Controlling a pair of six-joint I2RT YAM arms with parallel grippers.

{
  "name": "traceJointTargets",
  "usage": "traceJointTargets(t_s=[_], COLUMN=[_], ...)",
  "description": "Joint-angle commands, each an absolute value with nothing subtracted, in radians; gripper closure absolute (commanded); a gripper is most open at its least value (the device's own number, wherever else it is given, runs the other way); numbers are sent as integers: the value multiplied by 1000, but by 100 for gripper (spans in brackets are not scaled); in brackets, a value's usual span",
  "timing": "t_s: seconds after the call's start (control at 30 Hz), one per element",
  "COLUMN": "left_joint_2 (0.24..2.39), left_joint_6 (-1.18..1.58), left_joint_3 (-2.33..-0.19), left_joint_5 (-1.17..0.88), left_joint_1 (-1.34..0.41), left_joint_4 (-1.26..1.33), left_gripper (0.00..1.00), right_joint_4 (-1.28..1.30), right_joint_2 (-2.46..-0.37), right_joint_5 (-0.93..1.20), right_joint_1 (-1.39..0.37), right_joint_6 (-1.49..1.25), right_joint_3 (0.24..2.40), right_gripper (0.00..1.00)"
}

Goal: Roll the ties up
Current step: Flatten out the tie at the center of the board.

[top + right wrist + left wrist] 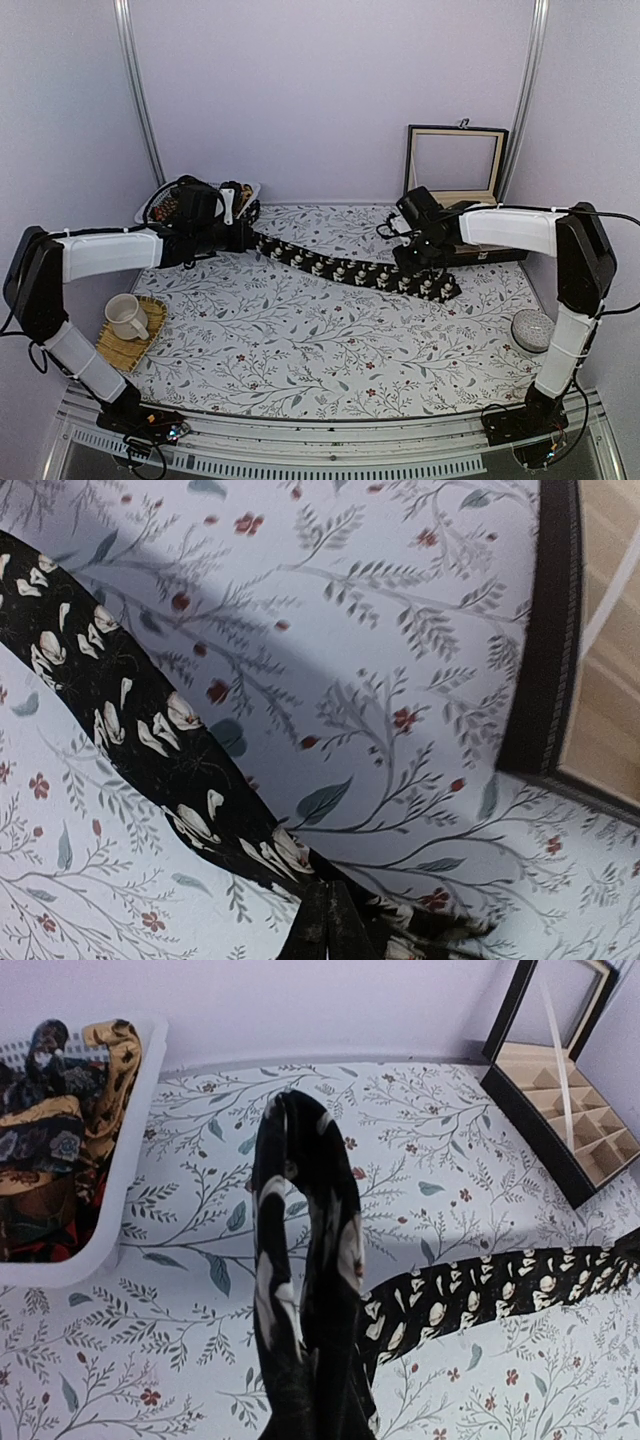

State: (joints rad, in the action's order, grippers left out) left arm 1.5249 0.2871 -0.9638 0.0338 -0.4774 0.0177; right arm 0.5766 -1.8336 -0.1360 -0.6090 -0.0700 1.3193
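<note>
A black tie with pale flower prints is held stretched above the table, from my left gripper to my right gripper. Its wide end hangs just past the right gripper. In the left wrist view the narrow end stands up in a loop, draped over my shut left fingers and hiding them, while the rest trails off to the right. My right gripper is shut on the tie a little above the table.
A white basket at the back left holds more ties, brown-orange and dark patterned. An open black compartment box stands at the back right, close to the right gripper. A cup on a woven mat sits left; a grey round object sits right.
</note>
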Motion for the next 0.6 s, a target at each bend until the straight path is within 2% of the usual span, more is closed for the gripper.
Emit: traceJointTargets(t_s=[0.0, 0.17, 0.27, 0.3, 0.37, 0.47, 0.57], left_joint_2=[1542, 1474, 1442, 1430, 1397, 1352, 1319], left_joint_6=[286, 342, 391, 409, 451, 493, 500], left_joint_3=[-1012, -839, -695, -654, -559, -474, -458], left_joint_5=[53, 76, 84, 92, 125, 159, 168], left_joint_1=[-462, -463, -465, -466, -466, -465, -465], left_joint_4=[181, 266, 292, 291, 287, 291, 276], left_gripper=[100, 100, 95, 91, 84, 65, 54], right_joint_4=[551, 564, 618, 639, 668, 689, 676], right_joint_2=[-1693, -1577, -1564, -1566, -1565, -1543, -1496], right_joint_5=[-306, -289, -206, -175, -132, -47, -32], right_joint_1=[-602, -682, -778, -814, -889, -920, -919], right_joint_6=[-16, -52, -103, -133, -172, -228, -248], right_joint_3=[1408, 1244, 1134, 1106, 1060, 1024, 1013], right_gripper=[100, 100, 100, 97, 82, 71, 60])
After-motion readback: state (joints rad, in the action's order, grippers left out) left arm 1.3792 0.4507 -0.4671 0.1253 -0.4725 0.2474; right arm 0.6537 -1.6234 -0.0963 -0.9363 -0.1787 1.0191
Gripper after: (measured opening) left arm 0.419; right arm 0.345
